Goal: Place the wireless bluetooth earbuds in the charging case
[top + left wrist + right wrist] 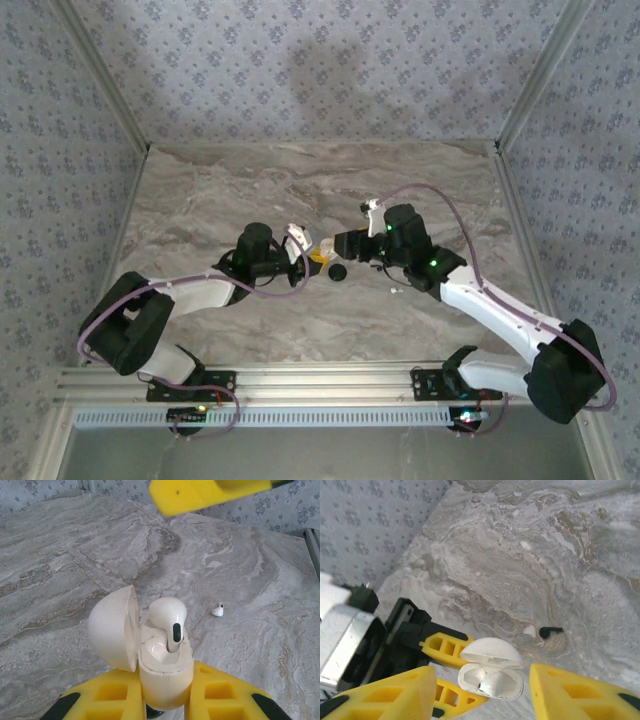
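The charging case (165,675) is a white-cream puck with its lid (112,627) swung open to the left. My left gripper (165,692) is shut on its base. One of the earbuds (169,617) stands in a well of the case, its head sticking up above the rim. The other earbud (217,611) lies on the marble beyond it. My right gripper (482,675) hovers just over the open case (490,677), open, with nothing between its yellow fingers (385,695). In the top view both grippers meet mid-table, left (303,248) and right (328,246).
A black round disc (337,271) lies on the marble table (250,200) just in front of the two grippers. The loose earbud (397,291) is near the right arm. A small black piece (551,630) lies past the case. Patterned walls enclose the table.
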Available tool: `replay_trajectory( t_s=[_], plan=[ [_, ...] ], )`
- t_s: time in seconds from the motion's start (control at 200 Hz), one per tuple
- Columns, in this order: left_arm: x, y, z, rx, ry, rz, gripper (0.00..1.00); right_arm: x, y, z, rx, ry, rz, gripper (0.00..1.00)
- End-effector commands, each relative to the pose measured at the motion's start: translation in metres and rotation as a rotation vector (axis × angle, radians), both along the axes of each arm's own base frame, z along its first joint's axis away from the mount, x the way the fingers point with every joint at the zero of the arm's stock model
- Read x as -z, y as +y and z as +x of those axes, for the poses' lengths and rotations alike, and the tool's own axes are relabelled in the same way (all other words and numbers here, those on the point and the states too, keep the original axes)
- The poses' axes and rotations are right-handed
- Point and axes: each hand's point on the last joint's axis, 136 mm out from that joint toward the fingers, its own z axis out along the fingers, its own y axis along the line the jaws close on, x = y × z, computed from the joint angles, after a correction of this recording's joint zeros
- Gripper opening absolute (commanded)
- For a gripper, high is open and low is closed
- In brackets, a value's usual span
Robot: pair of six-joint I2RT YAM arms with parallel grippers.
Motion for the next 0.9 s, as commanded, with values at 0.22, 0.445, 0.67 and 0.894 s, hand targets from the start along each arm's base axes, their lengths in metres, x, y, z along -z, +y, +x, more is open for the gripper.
replay_trajectory(
  t_s=[0.22,0.445,0.67,0.894],
  plan=[
    [-0.02,-0.001,-0.006,0.032,-0.069,-0.03,0.06,0.017,0.004,-0.015,-0.025,0.215,0.078,0.36],
    [-0.02,-0.001,-0.006,0.031,-0.067,-0.029,0.06,0.029,0.009,-0.012,-0.026,0.275,0.093,0.27],
    [-0.021,-0.001,-0.006,0.03,-0.07,-0.031,0.06,0.037,0.011,-0.01,-0.027,0.294,0.089,0.24],
    [-0.023,0.0,-0.006,0.027,-0.073,-0.032,0.06,0.04,0.018,-0.011,-0.051,0.307,0.096,0.2]
  ],
)
